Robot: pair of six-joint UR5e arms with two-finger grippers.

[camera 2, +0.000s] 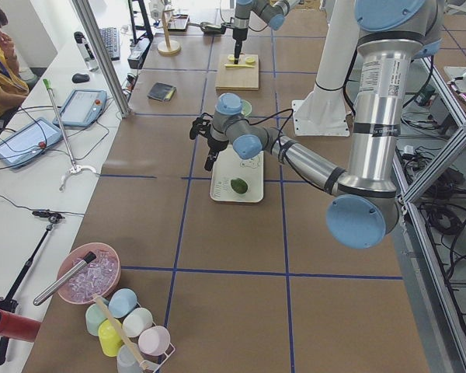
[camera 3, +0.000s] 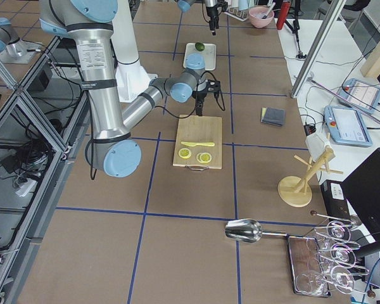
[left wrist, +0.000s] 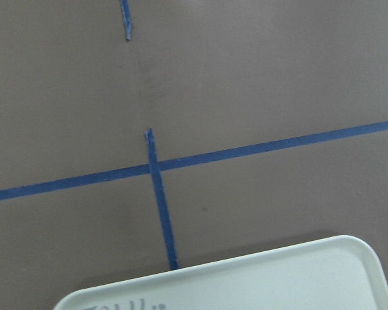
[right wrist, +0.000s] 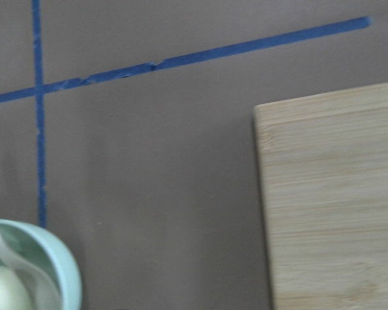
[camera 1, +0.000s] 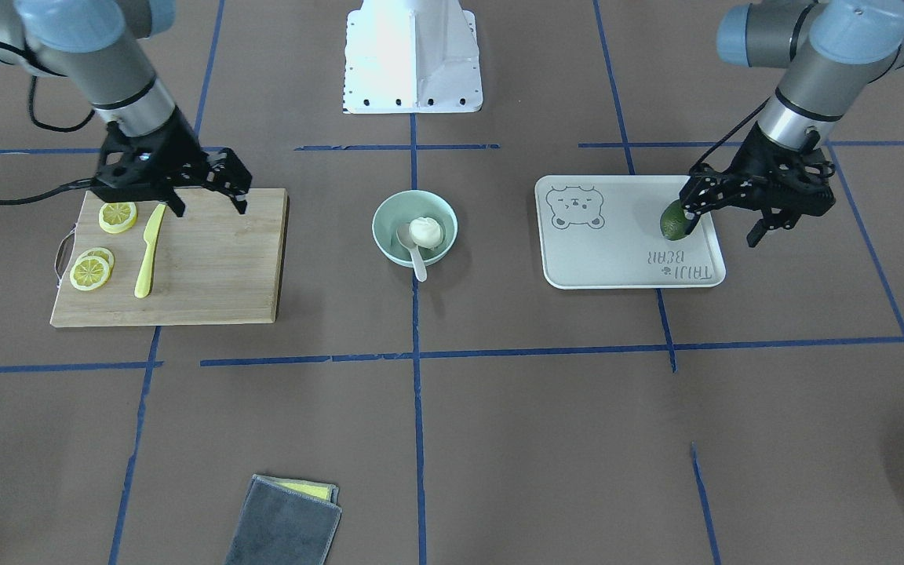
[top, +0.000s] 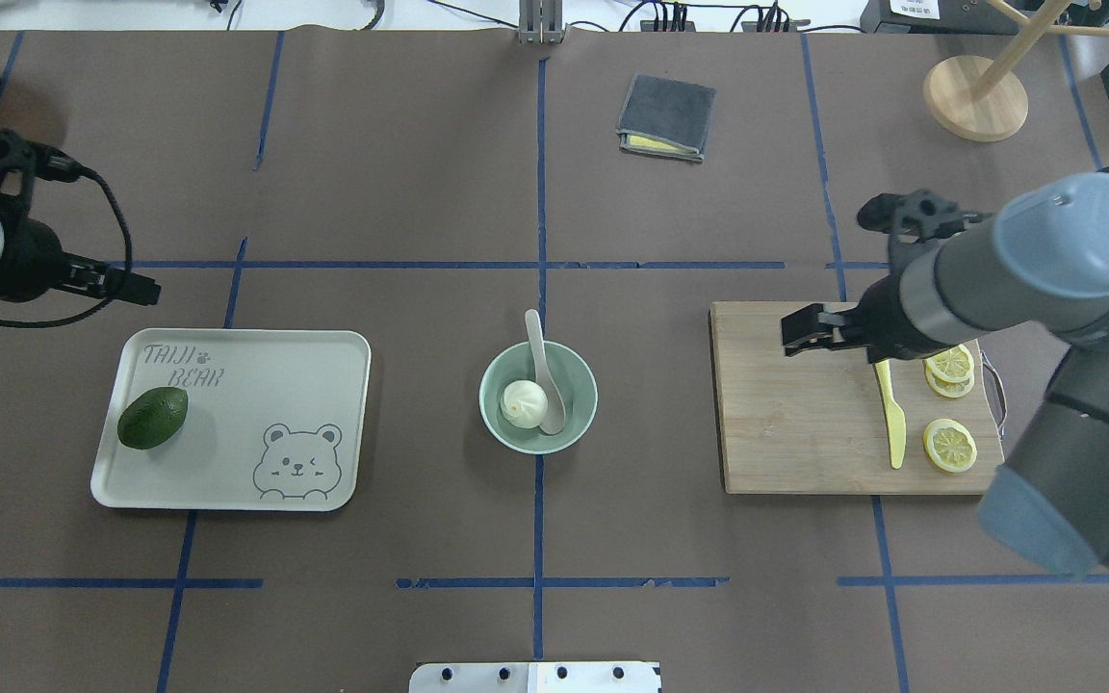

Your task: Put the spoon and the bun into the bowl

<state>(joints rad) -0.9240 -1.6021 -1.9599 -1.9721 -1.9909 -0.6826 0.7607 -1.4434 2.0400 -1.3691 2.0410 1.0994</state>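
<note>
Centrally, the bowl (top: pixel 581 377), smooth, round and mint-green, holds the bun (top: pixel 522 402), white and pleated. The off-white spoon (top: pixel 543 371) lies touching it, scoop inside, thick handle leaning out over the rim. Beneath lies a matte brown table (top: pixel 372 173) gridded with blue tape (top: pixel 420 265). The left gripper (camera 1: pixel 723 225) hovers spread and empty by the edge of the bear-printed tray (top: pixel 323 385), which bears a dark avocado (top: pixel 152 418). The right gripper (camera 1: pixel 211 209), likewise spread and empty, hangs over the bamboo cutting board (top: pixel 795 414), which carries a yellow knife (top: pixel 891 423) and three lemon slices (top: pixel 949 446). A folded grey cloth (top: pixel 667 115) lies well apart. A white desk (camera 2: pixel 23 194) with tablets (camera 2: pixel 27 140) flanks the table.
</note>
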